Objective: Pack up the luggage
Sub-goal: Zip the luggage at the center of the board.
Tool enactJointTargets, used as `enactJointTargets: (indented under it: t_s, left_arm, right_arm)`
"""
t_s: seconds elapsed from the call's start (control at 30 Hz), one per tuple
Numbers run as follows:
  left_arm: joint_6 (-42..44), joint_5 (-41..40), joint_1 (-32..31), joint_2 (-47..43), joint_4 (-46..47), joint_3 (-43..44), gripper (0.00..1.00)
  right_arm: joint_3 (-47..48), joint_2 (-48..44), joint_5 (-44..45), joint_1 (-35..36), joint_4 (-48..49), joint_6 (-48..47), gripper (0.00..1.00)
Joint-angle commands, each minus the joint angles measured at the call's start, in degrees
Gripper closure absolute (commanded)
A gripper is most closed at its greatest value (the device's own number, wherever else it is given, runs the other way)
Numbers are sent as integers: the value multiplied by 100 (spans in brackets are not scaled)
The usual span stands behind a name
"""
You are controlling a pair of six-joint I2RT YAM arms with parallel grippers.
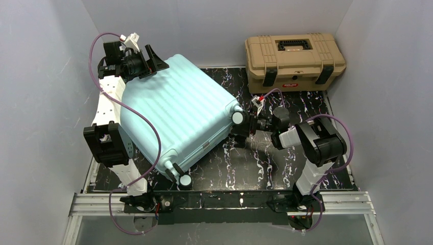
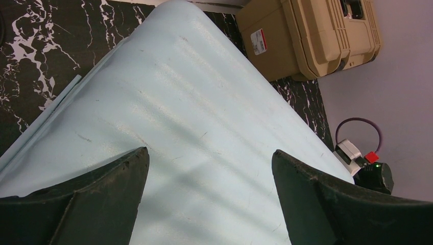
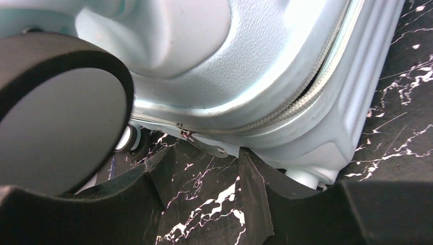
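Arms flank the luggage (image 1: 178,107), which lies lid down, ribbed shell up, across the left half of the top view. The left arm rises along the left edge and bends over the case's upper-left corner. There the left gripper (image 1: 155,65) hangs with its fingers spread wide above the shell, holding nothing. The right arm folds low at centre-right. The right gripper (image 1: 241,128) points at the case's right corner beside a wheel (image 1: 237,118), fingers parted, with a zipper pull (image 3: 217,149) just past their tips.

Count: 2 arms, 1 suitcase, 2 wheels plain from above, and 1 tan toolbox (image 1: 295,58) at upper right.

A black, white-veined mat (image 1: 265,168) covers the table. Pale grey walls (image 1: 41,76) close 3 sides.
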Motion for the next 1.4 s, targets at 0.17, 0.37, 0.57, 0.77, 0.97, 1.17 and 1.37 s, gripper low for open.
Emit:
enactJointTargets:
  t_s: [0.17,0.37,0.57,0.77,0.97,1.17,1.37]
  left_arm:
    - [-160,-17,-24,56,-197,-272,12]
    - [-111,-148,-30,200,-180,-376,12]
    - [-61,-183,-65,98,-171,-491,12]
    - [-55,-183,-71,-12,-186,-533,12]
    - [64,-213,-71,-204,-329,-526,12]
    - [158,-217,-69,-431,-465,-498,12]
    - [242,-104,-69,-873,-534,-517,12]
  right_arm:
    - [451,719,-181,337,2728,887,49]
    - [545,844,-106,338,3148,1213,58]
    - [561,777,45,224,3114,1153,93]
    - [439,476,234,51,2051,595,99]
    - [584,-392,234,-19,-1368,595,99]
    - [1166,-688,234,-69,-4285,595,99]
    - [1556,-645,234,-191,-5097,595,99]
